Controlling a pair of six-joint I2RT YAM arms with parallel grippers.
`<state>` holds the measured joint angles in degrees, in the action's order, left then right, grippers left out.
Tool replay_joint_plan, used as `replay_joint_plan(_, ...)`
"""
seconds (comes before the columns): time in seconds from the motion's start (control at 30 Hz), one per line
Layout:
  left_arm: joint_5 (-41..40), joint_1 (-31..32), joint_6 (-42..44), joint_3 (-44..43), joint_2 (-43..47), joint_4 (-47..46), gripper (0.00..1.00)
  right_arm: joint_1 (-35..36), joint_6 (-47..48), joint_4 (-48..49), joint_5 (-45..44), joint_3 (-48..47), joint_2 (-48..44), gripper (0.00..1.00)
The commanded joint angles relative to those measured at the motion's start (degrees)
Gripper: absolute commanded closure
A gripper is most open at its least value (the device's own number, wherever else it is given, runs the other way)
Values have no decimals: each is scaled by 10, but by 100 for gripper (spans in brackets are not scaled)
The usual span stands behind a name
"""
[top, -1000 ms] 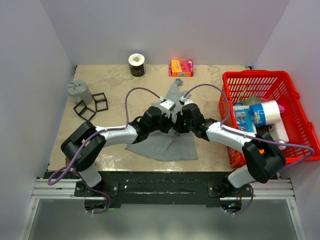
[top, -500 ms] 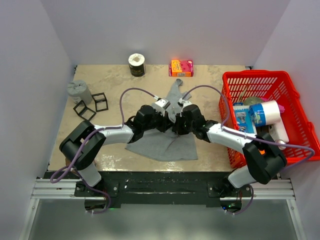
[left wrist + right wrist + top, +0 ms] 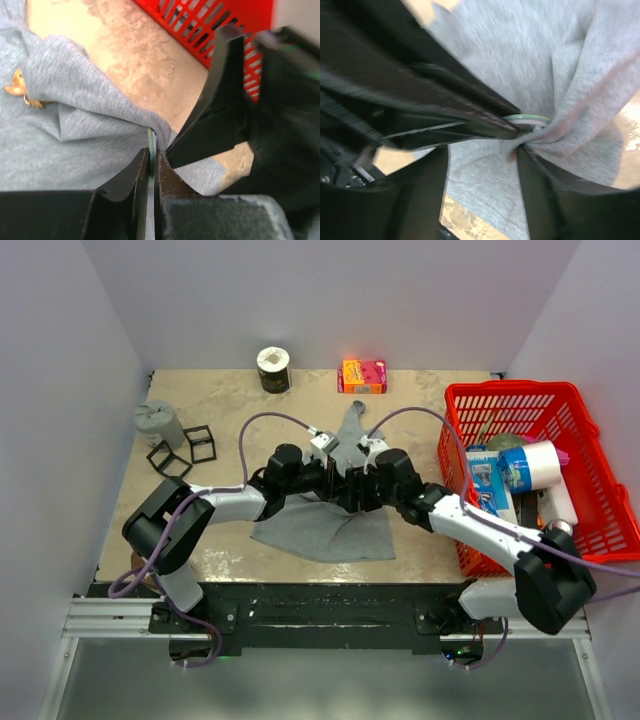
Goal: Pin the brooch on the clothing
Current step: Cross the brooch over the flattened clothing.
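At mid-table in the top view, both arms bend inward and their wrists meet over the clothing (image 3: 320, 530), a grey tank top lying rumpled on the tan table (image 3: 215, 395) with one strap pointing to the far edge. Left gripper (image 3: 151, 162) - jaws pinched together on the brooch, a thin green-edged disc (image 3: 150, 142), with a raised fold of the grey fabric bunched right against its fingertips (image 3: 141, 172). The right wrist view shows the same disc at the end of the left fingers, cloth gathered around it. Right gripper (image 3: 482, 155) - jaws spread apart, one finger on each side of that fold, clamping nothing. In the left wrist view one of its black fingers (image 3: 220, 100) stands just beside the left tips. A small orange thing sits on the grey fabric left of the fold, apart from both grippers. Cannot tell whether the brooch is pinned through the cloth. In the top view it is hidden under the arms. Right of the garment is a red basket (image 3: 510, 390) holding bottles and packets. At the far edge are a pink-orange box (image 3: 362, 375) and a dark roll (image 3: 272, 368). At the left are a grey cup-like object (image 3: 160, 423) and black wire frames (image 3: 185, 452).
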<state>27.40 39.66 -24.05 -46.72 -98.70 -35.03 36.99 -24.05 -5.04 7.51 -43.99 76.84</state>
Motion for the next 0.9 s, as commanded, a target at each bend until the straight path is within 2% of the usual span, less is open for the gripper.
replay_joint_plan(0.0,75,-17,-29,-35,-11,-22,100,-4,36,-37,-4,-37,-67,34)
replay_joint_plan(0.13,92,-25,-35,-43,-23,-17,100,-24,51,-80,3,-44,-101,31)
replay_joint_plan(0.3,107,-27,-39,-47,-27,-22,100,-88,60,-97,22,-35,-143,28)
replay_joint_plan(0.43,134,-30,-49,-50,-34,-34,100,-107,67,-70,48,-5,-144,26)
replay_joint_plan(0.87,181,-43,-68,-51,-41,-65,100,-155,45,48,115,81,-111,28)
